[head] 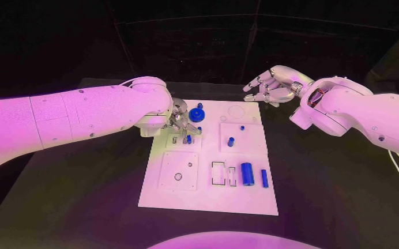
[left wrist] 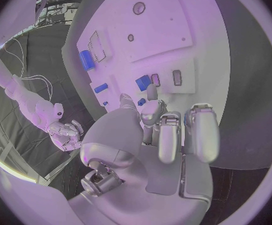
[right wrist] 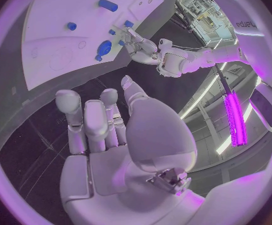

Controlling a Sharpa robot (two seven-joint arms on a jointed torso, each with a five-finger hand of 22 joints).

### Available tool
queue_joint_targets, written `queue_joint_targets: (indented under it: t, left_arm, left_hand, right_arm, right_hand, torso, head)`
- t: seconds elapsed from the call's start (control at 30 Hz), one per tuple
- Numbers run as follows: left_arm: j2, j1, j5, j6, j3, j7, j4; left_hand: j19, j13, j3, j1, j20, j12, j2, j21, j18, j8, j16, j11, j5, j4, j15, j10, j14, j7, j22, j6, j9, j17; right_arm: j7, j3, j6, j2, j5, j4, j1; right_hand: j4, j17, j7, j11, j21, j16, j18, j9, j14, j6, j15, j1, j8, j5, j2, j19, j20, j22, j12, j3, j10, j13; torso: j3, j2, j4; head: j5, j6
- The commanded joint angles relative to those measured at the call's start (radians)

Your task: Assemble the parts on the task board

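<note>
The white task board (head: 208, 194) lies in the middle of the black table. My left hand (head: 178, 122) hovers over the board's far left part, beside a blue gear (head: 197, 114). Its thumb and one finger (left wrist: 151, 94) are near a small blue part (left wrist: 141, 102), just above a blue piece standing in a slot (left wrist: 142, 82). My right hand (head: 270, 87) hangs past the board's far right corner, fingers apart and holding nothing. A blue cylinder (head: 247, 173), a thin blue rod (head: 264, 178) and a short blue peg (head: 231, 142) lie on the board's right half.
Empty slots (head: 218, 173) and a round hole (head: 178, 176) sit in the board's near half. Bare black table (head: 332, 191) surrounds the board. The left hand (right wrist: 142, 47) also appears in the right wrist view, beside the gear (right wrist: 103, 47).
</note>
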Motion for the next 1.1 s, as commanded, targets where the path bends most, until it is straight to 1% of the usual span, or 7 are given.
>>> queue_joint_targets:
  t: [0.03, 0.23, 0.5, 0.7, 0.83, 1.1]
  left_arm:
    - [0.002, 0.0, 0.016, 0.031, 0.0, -0.012, 0.001]
    - [0.006, -0.001, 0.023, 0.035, 0.0, -0.013, -0.001]
    - [0.013, -0.004, 0.025, 0.038, 0.0, -0.013, -0.01]
    - [0.018, -0.006, 0.025, 0.039, 0.0, -0.014, -0.012]
    - [0.019, -0.006, 0.025, 0.038, 0.0, -0.014, -0.012]
    - [0.023, -0.006, 0.025, 0.046, 0.0, -0.015, -0.015]
  left_hand:
    - [0.004, 0.001, 0.004, 0.012, -0.003, -0.001, 0.0, 0.004, -0.02, 0.005, 0.003, -0.002, -0.002, -0.002, -0.003, -0.005, 0.104, 0.003, 0.001, -0.008, 0.003, 0.263]
    - [0.003, 0.002, 0.006, 0.016, -0.003, -0.001, 0.001, 0.004, -0.02, 0.008, 0.003, -0.001, -0.002, -0.005, -0.003, -0.004, 0.104, 0.003, 0.001, -0.01, 0.006, 0.263]
    - [0.002, 0.003, 0.015, 0.029, -0.002, 0.0, 0.001, 0.004, -0.02, 0.014, 0.003, -0.001, -0.002, -0.015, -0.003, -0.005, 0.104, 0.003, 0.001, -0.015, 0.016, 0.263]
    - [0.002, 0.003, 0.016, 0.032, -0.002, 0.0, 0.002, 0.003, -0.02, 0.016, 0.003, -0.001, -0.002, -0.017, -0.002, -0.005, 0.104, 0.003, 0.001, -0.016, 0.018, 0.263]
    - [0.002, 0.004, 0.02, 0.038, -0.001, 0.0, 0.002, 0.004, -0.02, 0.018, 0.003, -0.001, -0.002, -0.022, -0.002, -0.005, 0.104, 0.003, 0.002, -0.019, 0.022, 0.263]
    - [-0.001, 0.005, 0.055, 0.078, -0.001, 0.0, 0.007, 0.003, -0.019, 0.028, 0.003, -0.001, -0.002, -0.059, -0.002, -0.006, 0.104, 0.003, 0.001, -0.028, 0.039, 0.263]
  right_arm:
    - [-0.001, 0.001, -0.005, 0.002, 0.004, -0.001, 0.002]
    - [-0.002, 0.001, -0.003, 0.004, 0.004, -0.003, 0.002]
    - [-0.003, 0.001, 0.0, 0.006, 0.004, -0.005, 0.002]
    - [-0.003, 0.001, 0.002, 0.007, 0.003, -0.006, 0.002]
    - [-0.004, 0.001, 0.003, 0.008, 0.002, -0.006, 0.002]
    - [-0.005, 0.001, 0.004, 0.011, 0.002, -0.008, 0.002]
  right_hand:
    - [-0.001, -0.001, -0.001, 0.001, -0.004, -0.004, 0.014, 0.001, -0.002, 0.004, 0.0, 0.012, 0.005, 0.005, -0.001, -0.006, -0.001, -0.003, -0.004, -0.005, -0.006, -0.001]
    - [-0.001, -0.003, -0.001, 0.001, -0.006, -0.007, 0.014, 0.0, -0.002, 0.004, -0.001, 0.014, 0.006, 0.008, 0.0, -0.007, -0.001, -0.005, -0.007, -0.006, -0.007, -0.004]
    - [-0.002, -0.004, -0.001, 0.0, -0.007, -0.008, 0.014, 0.0, -0.002, 0.004, -0.001, 0.015, 0.006, 0.01, 0.001, -0.007, -0.001, -0.007, -0.007, -0.006, -0.007, -0.004]
    - [-0.003, -0.005, -0.001, 0.0, -0.008, -0.01, 0.014, 0.0, -0.002, 0.004, -0.001, 0.017, 0.007, 0.013, 0.001, -0.007, -0.001, -0.007, -0.009, -0.007, -0.008, -0.006]
    - [-0.003, -0.005, -0.001, 0.0, -0.008, -0.01, 0.014, 0.0, -0.002, 0.004, -0.001, 0.017, 0.007, 0.013, 0.001, -0.007, -0.001, -0.007, -0.009, -0.007, -0.008, -0.006]
    - [-0.003, -0.007, -0.001, 0.0, -0.009, -0.012, 0.015, 0.0, -0.002, 0.004, -0.001, 0.017, 0.007, 0.014, 0.002, -0.008, -0.001, -0.009, -0.01, -0.007, -0.008, -0.007]
  torso:
    - [0.0001, 0.0, -0.0001]
    - [-0.0003, 0.001, -0.0001]
    - [-0.0002, 0.001, -0.0002]
    - [-0.0003, 0.001, -0.0008]
    - [0.0001, 0.001, -0.0002]
    - [-0.0001, 0.001, -0.0003]
  head:
    - [0.0, -0.001]
    - [-0.001, -0.001]
    - [0.0, -0.005]
    - [0.0, -0.005]
    - [0.0, -0.007]
    - [-0.001, -0.01]
